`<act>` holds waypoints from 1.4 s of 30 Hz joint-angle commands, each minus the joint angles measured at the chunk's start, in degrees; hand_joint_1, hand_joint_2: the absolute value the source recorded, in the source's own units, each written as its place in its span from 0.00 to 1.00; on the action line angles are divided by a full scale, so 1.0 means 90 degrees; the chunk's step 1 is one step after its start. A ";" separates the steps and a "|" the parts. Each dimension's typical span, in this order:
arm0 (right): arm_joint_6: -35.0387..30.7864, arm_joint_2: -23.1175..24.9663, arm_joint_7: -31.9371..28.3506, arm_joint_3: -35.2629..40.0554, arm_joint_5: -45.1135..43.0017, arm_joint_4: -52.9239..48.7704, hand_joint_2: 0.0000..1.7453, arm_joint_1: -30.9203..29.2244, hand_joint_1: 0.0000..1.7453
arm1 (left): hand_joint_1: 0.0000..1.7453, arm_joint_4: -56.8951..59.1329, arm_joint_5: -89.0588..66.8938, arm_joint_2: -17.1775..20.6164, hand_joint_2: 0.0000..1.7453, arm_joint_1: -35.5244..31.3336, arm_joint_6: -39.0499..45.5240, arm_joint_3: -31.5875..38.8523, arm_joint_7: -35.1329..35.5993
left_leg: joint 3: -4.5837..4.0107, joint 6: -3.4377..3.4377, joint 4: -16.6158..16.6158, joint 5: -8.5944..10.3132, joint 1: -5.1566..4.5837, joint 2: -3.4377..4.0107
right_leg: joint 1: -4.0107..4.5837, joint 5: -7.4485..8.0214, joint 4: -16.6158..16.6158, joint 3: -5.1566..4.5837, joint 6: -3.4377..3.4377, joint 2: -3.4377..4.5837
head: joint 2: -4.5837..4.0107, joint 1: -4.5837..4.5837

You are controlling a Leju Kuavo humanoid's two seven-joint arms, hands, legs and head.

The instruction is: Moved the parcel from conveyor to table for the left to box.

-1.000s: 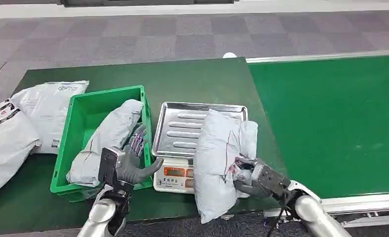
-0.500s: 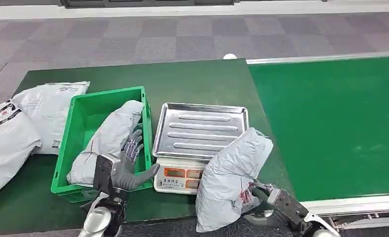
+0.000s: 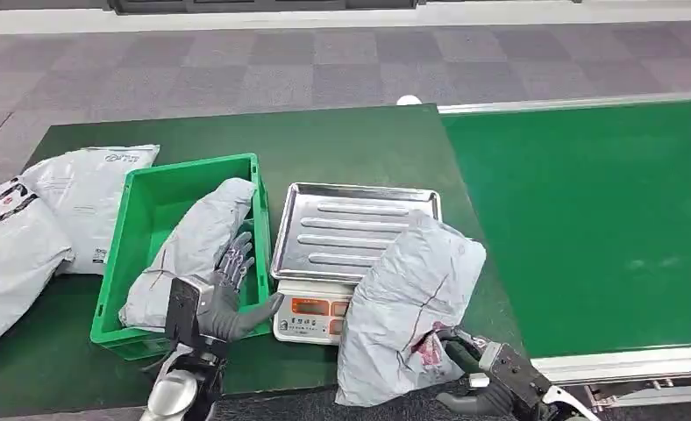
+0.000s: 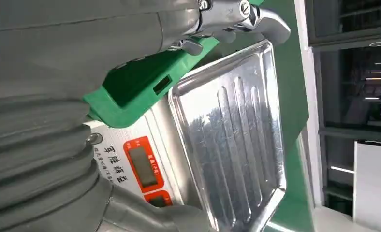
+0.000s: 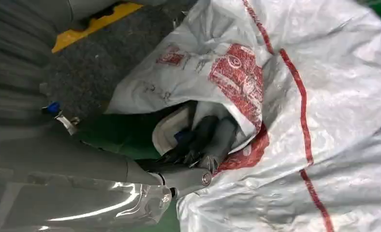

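— Parcel [image 3: 409, 307]: where is it?
— At the table's near edge, leaning on the scale [image 3: 317, 317] and the front corner of its steel tray [image 3: 357, 230], with the right hand [image 3: 478, 373] gripping its lower end, fingers [image 5: 209, 140] dug into the wrap.
— Left hand [image 3: 222, 294]?
— Holding nothing, fingers spread, over the green box's [image 3: 140, 206] near corner.

Steel tray [image 4: 232, 145] on scale [image 4: 135, 164], beside green crate [image 4: 135, 92].

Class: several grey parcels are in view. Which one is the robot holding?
The crumpled parcel beside the scale, gripped by the right hand. The others lie untouched in the green bin or on the table's far left.
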 commanded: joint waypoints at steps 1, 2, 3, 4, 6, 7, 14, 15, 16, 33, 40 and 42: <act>-0.0024 0.1326 0.0250 -0.1064 -0.0440 0.0339 1.00 -0.0964 0.00 | 0.00 -0.0111 -0.1252 0.0375 1.00 -0.0090 -0.0118 -0.0296 0.0069 | -0.0009 0.0006 -0.0006 0.0006 0.0001 0.0033 | 0.0003 0.0014 -0.0002 -0.0020 -0.0011 0.0025 | 0.0002 0.0000; -0.0096 0.1423 0.0278 -0.1156 -0.0487 0.0326 1.00 -0.1113 0.00 | 0.00 -0.0184 -0.1731 0.0440 1.00 -0.0180 -0.0102 -0.0464 0.0095 | -0.0022 0.0009 -0.0011 0.0016 -0.0001 0.0047 | 0.0002 0.0026 -0.0006 -0.0039 -0.0015 0.0035 | 0.0000 0.0000; -0.0148 0.1471 0.0329 -0.1204 -0.0515 0.0295 1.00 -0.1306 0.00 | 0.00 -0.0237 -0.2116 0.0450 1.00 -0.0306 -0.0129 -0.0613 0.0153 | -0.0034 0.0013 -0.0020 0.0027 0.0001 0.0056 | 0.0005 0.0039 -0.0015 -0.0054 -0.0022 0.0039 | 0.0002 0.0000; -0.0244 0.1537 0.0276 -0.1273 -0.0547 0.0234 1.00 -0.1442 0.00 | 0.00 -0.0249 -0.2290 0.0425 1.00 -0.0401 -0.0163 -0.0700 0.0194 | -0.0024 0.0008 -0.0005 0.0015 0.0002 0.0042 | 0.0005 0.0024 -0.0003 -0.0041 -0.0014 0.0028 | 0.0002 0.0000; -0.1142 0.1527 -0.0284 -0.1318 0.0101 0.0097 1.00 -0.1982 0.00 | 0.00 -0.0093 -0.2054 0.0182 1.00 -0.0524 -0.0449 -0.0635 0.0279 | -0.0021 0.0001 0.0007 0.0011 0.0002 0.0034 | 0.0003 0.0016 0.0010 -0.0039 -0.0009 0.0027 | 0.0002 0.0000; -0.1187 0.1503 -0.0152 -0.1246 0.0114 0.0118 1.00 -0.2151 0.00 | 0.00 -0.0030 -0.2047 0.0155 1.00 -0.0561 -0.0438 -0.0632 0.0270 | -0.0053 0.0011 0.0002 0.0029 0.0002 0.0053 | 0.0006 0.0039 0.0003 -0.0074 -0.0018 0.0037 | 0.0000 0.0000; -0.1687 0.1081 0.0396 -0.0897 -0.0367 0.0488 1.00 -0.3972 0.00 | 0.00 0.0640 -0.1688 0.0004 1.00 -0.0782 -0.0163 -0.0782 -0.0053 | -0.0102 0.0028 -0.0006 0.0081 -0.0017 0.0102 | -0.0012 0.0114 -0.0009 -0.0156 -0.0011 0.0081 | 0.0002 0.0000; -0.1913 0.1026 0.0433 -0.0745 -0.0206 0.0627 1.00 -0.4285 0.00 | 0.00 0.0669 -0.1737 -0.0005 1.00 -0.0836 -0.0079 -0.0816 -0.0022 | -0.0063 0.0021 0.0007 0.0077 -0.0016 0.0087 | -0.0012 0.0102 0.0003 -0.0149 -0.0002 0.0072 | 0.0000 0.0002; -0.1961 0.0998 0.0470 -0.0684 -0.0224 0.0706 1.00 -0.4427 0.00 | 0.00 0.0673 -0.1742 0.0001 1.00 -0.0855 -0.0068 -0.0841 -0.0016 | -0.0068 0.0022 0.0007 0.0088 -0.0014 0.0086 | -0.0009 0.0109 0.0000 -0.0155 -0.0001 0.0070 | 0.0000 0.0000; -0.2315 0.0944 0.0265 -0.0856 -0.0819 0.2576 1.00 -0.4771 0.00 | 0.00 0.0771 -0.4709 0.0554 1.00 -0.1644 -0.0079 -0.2213 0.0451 | -0.0093 0.0032 -0.0016 0.0116 -0.0008 0.0038 | 0.0000 0.0129 -0.0030 -0.0152 -0.0010 0.0016 | 0.0000 0.0002; -0.2347 0.1088 -0.0106 -0.1168 -0.0810 0.3127 1.00 -0.4362 0.00 | 0.00 0.1583 -0.5657 0.0251 1.00 -0.2059 -0.0251 -0.2506 0.0145 | -0.0083 0.0026 -0.0013 0.0110 -0.0006 0.0013 | 0.0001 0.0116 -0.0027 -0.0138 -0.0004 -0.0004 | 0.0002 0.0000; -0.2357 0.1102 -0.0090 -0.1204 -0.0802 0.3110 1.00 -0.4389 0.00 | 0.00 0.1547 -0.5672 0.0276 1.00 -0.2052 -0.0240 -0.2518 0.0114 | -0.0091 0.0021 0.0000 0.0102 -0.0006 0.0025 | 0.0000 0.0112 -0.0014 -0.0150 -0.0001 0.0011 | 0.0002 0.0002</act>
